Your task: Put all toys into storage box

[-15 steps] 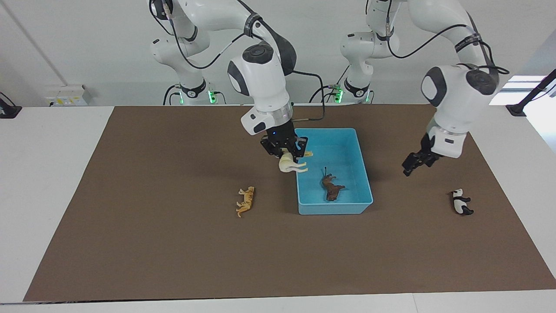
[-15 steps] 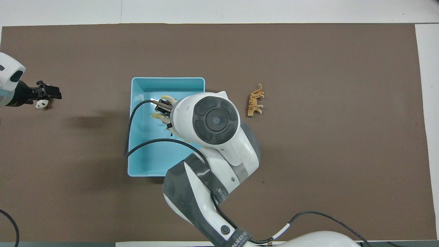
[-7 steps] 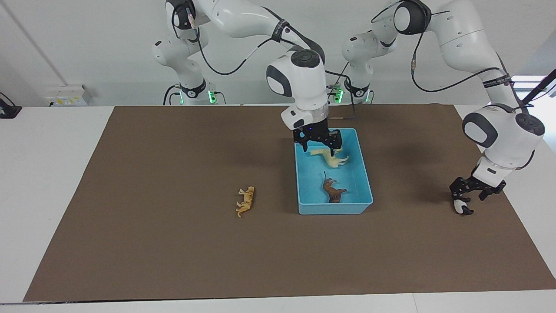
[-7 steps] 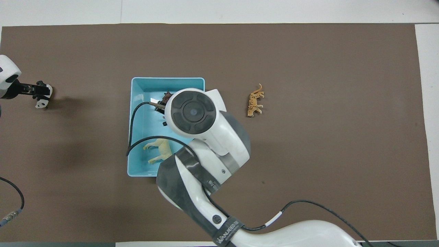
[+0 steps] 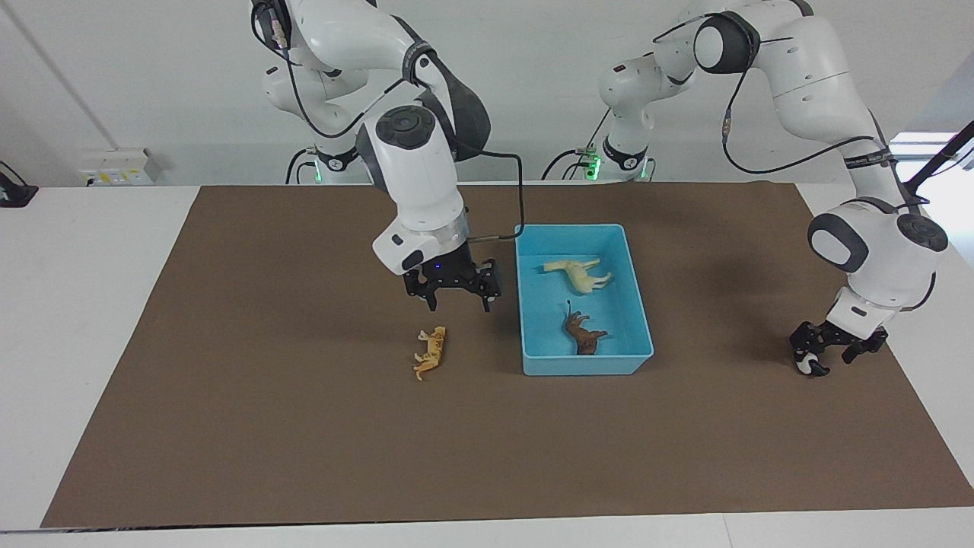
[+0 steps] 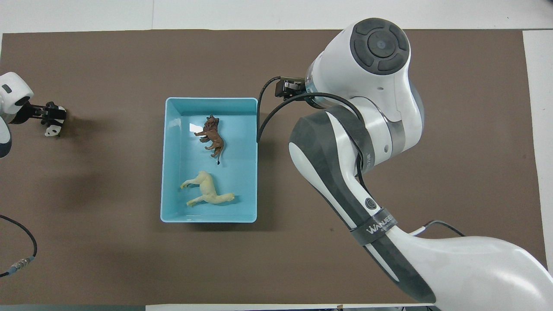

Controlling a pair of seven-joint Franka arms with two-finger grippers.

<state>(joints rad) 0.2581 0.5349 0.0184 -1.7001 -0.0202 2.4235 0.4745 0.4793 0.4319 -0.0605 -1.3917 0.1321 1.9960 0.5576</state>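
The light blue storage box (image 5: 584, 364) (image 6: 165, 164) sits mid-table. In it lie the pale yellow horse (image 5: 578, 275) (image 6: 208, 194) and the brown lion (image 5: 584, 335) (image 6: 212, 137). The orange tiger (image 5: 431, 352) lies on its side on the mat, beside the box toward the right arm's end; the right arm hides it in the overhead view. My right gripper (image 5: 458, 300) hangs open and empty well above the mat, over the spot between tiger and box. My left gripper (image 5: 826, 353) (image 6: 51, 115) is down at the black-and-white panda (image 5: 808, 365) (image 6: 52, 128), open, fingers straddling it.
A brown mat (image 5: 304, 426) covers most of the white table. The right arm's cable (image 5: 520, 199) loops beside the box's corner. The left arm's cable loops at its end of the table, near the robots.
The right gripper opened and dropped the horse into the box, then swung out to above the mat near the tiger. The left gripper came down over the panda.
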